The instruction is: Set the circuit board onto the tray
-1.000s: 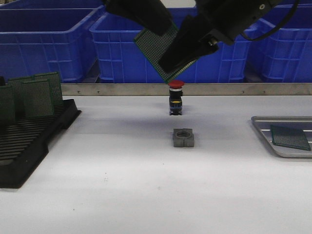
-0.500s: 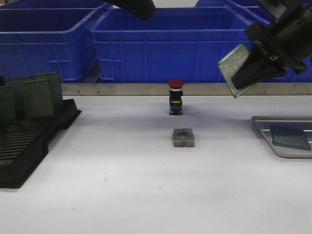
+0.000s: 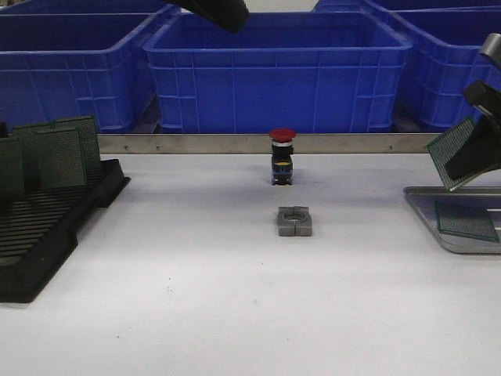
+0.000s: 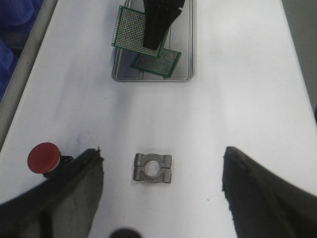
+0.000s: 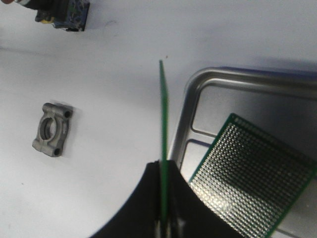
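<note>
Hovering the right gripper (image 5: 166, 218) over the tray (image 3: 427, 223), fingers pinching the circuit board (image 3: 455, 155) by one edge, tilted, above the board already lying there (image 3: 466, 220). Looks thin, light and stiff, so I'd say an edge grip is plenty. Left gripper (image 4: 161, 191) is spread wide and empty.

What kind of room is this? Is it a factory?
Probably a factory-style workbench. Big blue plastic bins line the back, a black slotted rack holds green circuit boards, and a red push button stands mid-table.
</note>
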Available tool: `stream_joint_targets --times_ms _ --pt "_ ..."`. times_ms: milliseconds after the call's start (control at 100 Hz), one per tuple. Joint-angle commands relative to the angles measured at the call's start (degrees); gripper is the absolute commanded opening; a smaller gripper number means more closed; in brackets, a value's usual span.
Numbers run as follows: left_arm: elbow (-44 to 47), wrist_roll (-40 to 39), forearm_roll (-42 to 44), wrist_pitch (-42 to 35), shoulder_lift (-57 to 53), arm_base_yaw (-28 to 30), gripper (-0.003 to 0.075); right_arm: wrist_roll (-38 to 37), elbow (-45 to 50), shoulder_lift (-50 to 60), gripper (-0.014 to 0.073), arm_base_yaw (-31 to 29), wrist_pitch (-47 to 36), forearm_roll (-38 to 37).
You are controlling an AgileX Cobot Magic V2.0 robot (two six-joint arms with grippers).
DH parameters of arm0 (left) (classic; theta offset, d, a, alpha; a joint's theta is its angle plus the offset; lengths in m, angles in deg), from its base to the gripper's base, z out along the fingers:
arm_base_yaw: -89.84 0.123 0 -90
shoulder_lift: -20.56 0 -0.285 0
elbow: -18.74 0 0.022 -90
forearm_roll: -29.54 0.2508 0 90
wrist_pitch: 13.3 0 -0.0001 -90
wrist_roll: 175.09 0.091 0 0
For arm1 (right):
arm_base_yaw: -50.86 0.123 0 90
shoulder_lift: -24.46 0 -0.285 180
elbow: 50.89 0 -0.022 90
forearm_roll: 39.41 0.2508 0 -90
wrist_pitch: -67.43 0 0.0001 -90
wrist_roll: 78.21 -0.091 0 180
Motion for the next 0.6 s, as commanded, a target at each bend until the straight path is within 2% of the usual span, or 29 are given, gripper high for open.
stream_joint_targets --times_ms 0,50,180,250,330,590 --pt "-1.94 -0.71 -4.01 2.77 -3.44 0.17 0.0482 0.00 -1.50 2.60 0.0015 -0.36 2.30 -0.88" --pt "-1.94 -0.71 -4.01 2.77 -3.44 0.17 0.0482 0.00 -1.50 2.60 0.0120 -0.36 2.83 -2.04" --pt "-1.94 -0.71 -4.01 2.77 -3.44 0.17 0.0482 -0.06 -1.50 2.60 0.0474 -0.36 2.64 -4.48" --pt "-1.94 -0.71 -4.01 2.77 -3.44 0.17 0.0482 -0.17 -1.50 2.60 0.0584 -0.36 2.03 -5.15" --pt "-1.94 -0.71 -4.01 2.77 -3.44 0.17 0.0482 -0.29 -1.50 2.70 0.0598 -0.80 1.80 -5.78" --pt "-3.01 -1.53 -3.52 2.77 -3.44 0.58 0.0468 -0.29 -1.87 5.97 0.0541 -4.48 1.59 -5.84"
